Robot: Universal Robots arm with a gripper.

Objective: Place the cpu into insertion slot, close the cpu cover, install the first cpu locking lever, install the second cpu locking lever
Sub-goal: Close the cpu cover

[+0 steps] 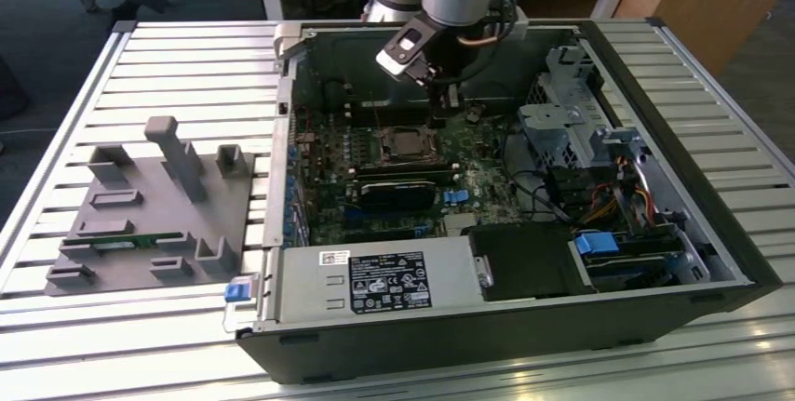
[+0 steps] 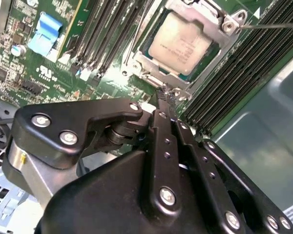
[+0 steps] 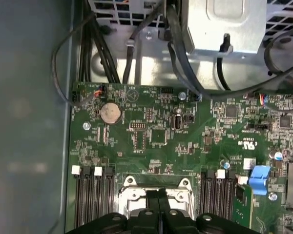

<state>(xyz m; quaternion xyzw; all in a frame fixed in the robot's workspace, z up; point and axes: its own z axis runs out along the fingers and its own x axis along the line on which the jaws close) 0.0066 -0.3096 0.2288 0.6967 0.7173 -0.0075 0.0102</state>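
As exterior view shows, gripper [image 1: 437,111] hangs just beside insertion slot [image 1: 404,143]. Second wrist view: cpu [image 2: 183,41] seated, cpu cover [image 2: 211,19] down, locking lever [image 2: 276,25] at cover corner; gripper pinched closed, tips at cover edge. First wrist view: fingers [image 3: 153,200] together over cover. Judged: lever step; needs accurate hooking.

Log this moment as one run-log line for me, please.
cpu: seated | cpu cover: down over cpu | gripper: shut, tip at cover's edge

First wrist view: pincer [image 3: 158,192] hides cpu cover [image 3: 131,196] middle; edge cuts rest
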